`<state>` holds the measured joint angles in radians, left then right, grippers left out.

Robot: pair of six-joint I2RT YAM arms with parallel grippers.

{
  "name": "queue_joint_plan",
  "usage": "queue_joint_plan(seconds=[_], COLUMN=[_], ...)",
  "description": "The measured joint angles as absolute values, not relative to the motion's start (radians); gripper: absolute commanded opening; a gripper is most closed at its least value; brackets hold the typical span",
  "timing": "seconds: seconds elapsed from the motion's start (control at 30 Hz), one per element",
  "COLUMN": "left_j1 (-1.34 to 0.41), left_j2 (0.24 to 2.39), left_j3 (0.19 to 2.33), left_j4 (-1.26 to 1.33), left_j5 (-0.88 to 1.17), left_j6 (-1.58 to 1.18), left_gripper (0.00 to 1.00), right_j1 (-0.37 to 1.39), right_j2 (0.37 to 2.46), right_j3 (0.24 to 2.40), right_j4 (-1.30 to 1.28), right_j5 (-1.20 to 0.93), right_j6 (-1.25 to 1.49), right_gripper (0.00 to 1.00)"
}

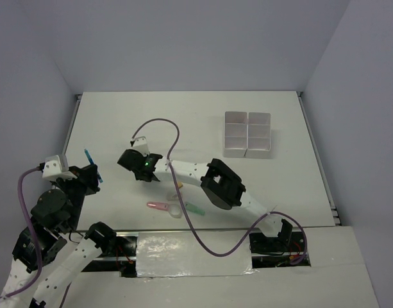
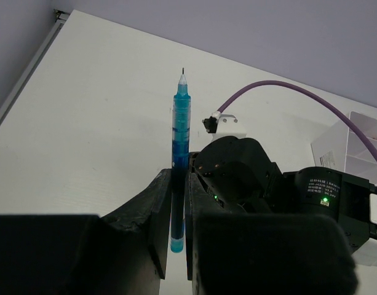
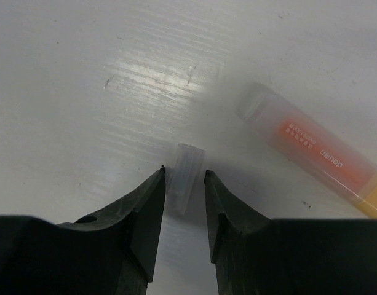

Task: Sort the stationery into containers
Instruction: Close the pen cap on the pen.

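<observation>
My left gripper (image 2: 178, 184) is shut on a thin blue pen (image 2: 180, 141) that sticks out past the fingers, tip forward, held above the table. It also shows at the left of the top view (image 1: 88, 172), with the pen (image 1: 88, 156). My right gripper (image 3: 183, 173) is low on the table, its jaws narrowly open around a small translucent white cap (image 3: 186, 172) that lies between the fingertips. An orange highlighter (image 3: 317, 153) lies just right of it. The right gripper (image 1: 145, 165) is at the table's centre left. The white compartment block (image 1: 247, 133) stands at the far right.
A pink piece (image 1: 159, 206), a clear ring (image 1: 175, 210) and a green piece (image 1: 195, 208) lie near the front edge under the right arm. A purple cable (image 1: 170, 128) loops over the right wrist. The right arm's wrist (image 2: 237, 166) shows at the lower right of the left wrist view.
</observation>
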<state>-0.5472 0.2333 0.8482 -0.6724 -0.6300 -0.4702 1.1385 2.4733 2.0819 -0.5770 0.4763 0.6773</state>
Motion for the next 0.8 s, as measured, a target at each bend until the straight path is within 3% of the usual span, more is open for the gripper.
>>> queue_joint_plan(seconds=[0.23, 0.37, 0.5, 0.8], left_j1=[-0.547, -0.547, -0.547, -0.547], left_j2=[0.236, 0.241, 0.241, 0.242], left_j3=[0.848, 0.848, 0.848, 0.848], left_j4=[-0.672, -0.672, -0.672, -0.672], left_j5=[-0.631, -0.631, -0.631, -0.632], left_j6=[-0.470, -0.470, -0.470, -0.470], left_gripper=[0.00, 0.00, 0.00, 0.00], right_j1=[1.116, 1.110, 1.107, 1.084], right_j2=[2.473, 2.473, 2.472, 2.336], right_j3=[2.093, 2.094, 2.090, 1.824], right_j4=[-0.587, -0.590, -0.585, -0.345], right_j5=[0.419, 0.390, 0.371, 0.245], right_j6=[0.659, 0.639, 0.621, 0.559], right_gripper=[0.32, 0.20, 0.00, 0.00])
